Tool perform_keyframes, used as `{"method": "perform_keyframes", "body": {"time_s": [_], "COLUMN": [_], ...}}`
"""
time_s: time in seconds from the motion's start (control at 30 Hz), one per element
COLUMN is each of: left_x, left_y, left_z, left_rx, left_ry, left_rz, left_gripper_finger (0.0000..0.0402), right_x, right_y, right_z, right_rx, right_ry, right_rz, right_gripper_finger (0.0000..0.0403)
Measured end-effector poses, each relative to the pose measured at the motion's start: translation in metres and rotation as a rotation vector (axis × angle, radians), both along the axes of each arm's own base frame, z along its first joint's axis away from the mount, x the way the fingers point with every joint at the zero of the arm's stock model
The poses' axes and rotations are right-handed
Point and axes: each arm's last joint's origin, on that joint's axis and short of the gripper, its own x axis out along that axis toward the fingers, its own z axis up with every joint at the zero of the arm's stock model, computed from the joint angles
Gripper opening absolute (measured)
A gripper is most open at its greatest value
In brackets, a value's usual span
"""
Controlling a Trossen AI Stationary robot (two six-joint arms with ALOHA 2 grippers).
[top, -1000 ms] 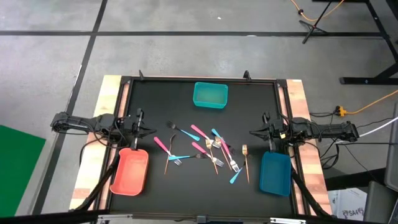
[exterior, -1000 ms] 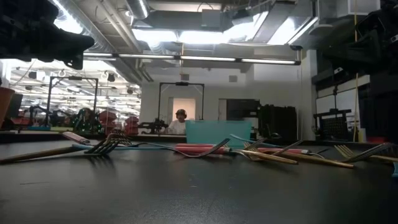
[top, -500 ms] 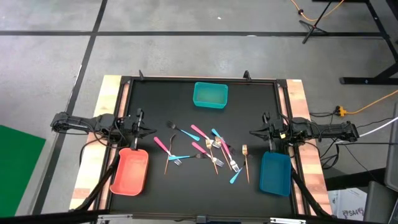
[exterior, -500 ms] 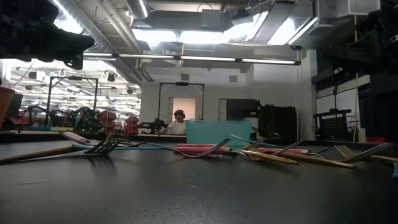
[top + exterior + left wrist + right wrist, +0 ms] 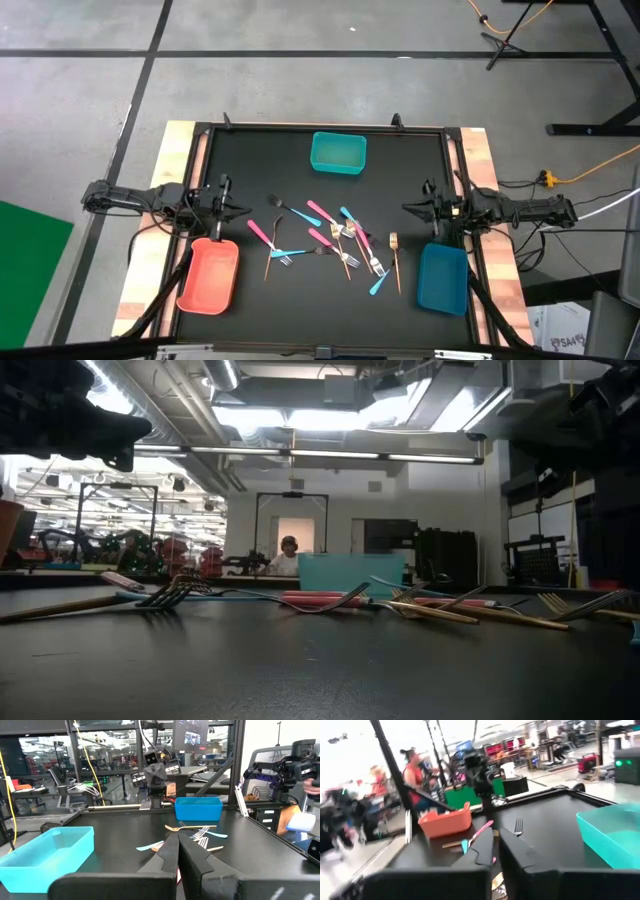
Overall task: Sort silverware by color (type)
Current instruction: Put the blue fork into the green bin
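While no piece of the silverware (image 5: 330,238) sits in any bin, the step in hand is judged to be the first pick. Entries run near to far, each placed from the teal bin (image 5: 338,152).

- Coral bin (image 5: 209,275): nearest row, well to the near left of the teal bin. Holds nothing.
- Blue bin (image 5: 442,278): nearest row, well to the near right of the teal bin. Holds nothing.
- Silverware: loose scatter on the black counter (image 5: 300,295), straight nearward of the teal bin and well apart from it. Pink, light-blue and gold handles cross and overlap at the middle.
- Gold fork (image 5: 395,256): right fringe of the scatter, lying apart from the tangle. Judged the cleanest first pick.
- Left claw (image 5: 243,210): near left of the teal bin, clear of the scatter. Fingers pressed together, empty.
- Right claw (image 5: 407,211): near right of the teal bin. Whether it is parted or closed cannot be told. Nothing held.
- Teal bin: farthest, at the counter's far edge. Holds nothing.

Handling note: take outlying pieces before crossed ones. Open wide and descend square across a thin handle, away from the metal head. Expect flat handles to slip.
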Motion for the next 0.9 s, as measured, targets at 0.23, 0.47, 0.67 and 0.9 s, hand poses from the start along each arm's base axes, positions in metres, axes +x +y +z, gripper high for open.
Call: {"method": "perform_keyframes", "body": {"time_s": [0.23,0.47,0.67,0.9], "left_x": [0.0,0.0,0.0,0.0], "left_y": [0.0,0.0,0.0,0.0], "left_z": [0.0,0.0,0.0,0.0], "left_rx": [0.0,0.0,0.0,0.0], "left_ry": [-0.001,0.0,-0.001,0.0], "left_rz": [0.0,0.0,0.0,0.0], "left_gripper_finger": [0.0,0.0,0.0,0.0], "right_x": [-0.001,0.0,0.012,0.044], "right_y": [0.0,0.001,0.001,0.002], "right_z": [0.006,0.02,0.04,0.055], "right_rx": [0.117,0.17,0.157,0.145], "right_ry": [-0.067,-0.163,-0.099,0.066], "right_rz": [0.015,0.049,0.024,-0.071], "right_gripper_finger": [0.0137,0.0204,0.0203,0.0201]}}
